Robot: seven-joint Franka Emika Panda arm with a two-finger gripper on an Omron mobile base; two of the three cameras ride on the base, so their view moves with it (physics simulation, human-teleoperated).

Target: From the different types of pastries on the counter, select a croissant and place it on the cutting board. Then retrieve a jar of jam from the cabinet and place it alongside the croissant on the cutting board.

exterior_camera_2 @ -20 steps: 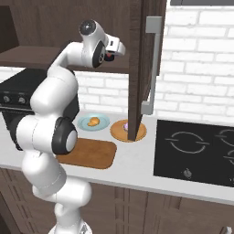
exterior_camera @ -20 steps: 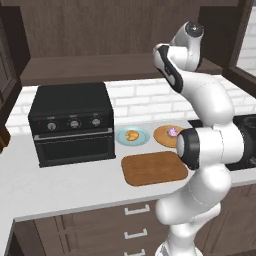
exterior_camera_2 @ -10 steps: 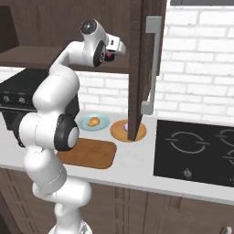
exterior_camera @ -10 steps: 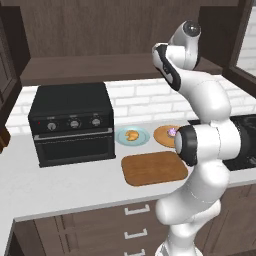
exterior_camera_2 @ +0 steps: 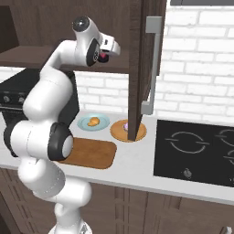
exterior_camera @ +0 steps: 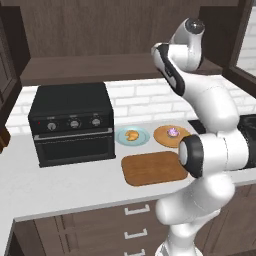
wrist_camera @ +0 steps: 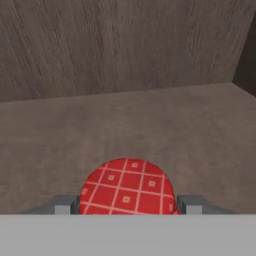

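Observation:
The jar of jam (wrist_camera: 127, 186), red with a checked top, sits between my gripper (wrist_camera: 127, 205) fingertips, which press against both its sides on the cabinet (wrist_camera: 150, 120) shelf. From the right base view my gripper (exterior_camera_2: 109, 51) is up inside the cabinet (exterior_camera_2: 55, 68) with the red jar of jam (exterior_camera_2: 105, 56) at its tip. The croissant (exterior_camera: 132, 135) (exterior_camera_2: 93, 121) lies on a small blue plate on the counter (exterior_camera: 70, 185). Just in front of it is the bare cutting board (exterior_camera: 154, 169) (exterior_camera_2: 89, 153).
A round pink-frosted pastry (exterior_camera: 172, 132) rests on a wooden plate (exterior_camera_2: 119, 132). The open cabinet door (exterior_camera_2: 139, 68) hangs right beside my hand. A black toaster oven (exterior_camera: 72, 122) stands at the left, and a black cooktop (exterior_camera_2: 196, 151) lies at the right.
The arm's upper joints have risen slightly; my hand stays inside the cabinet with the red jar at its tip. The pastries and board have not moved.

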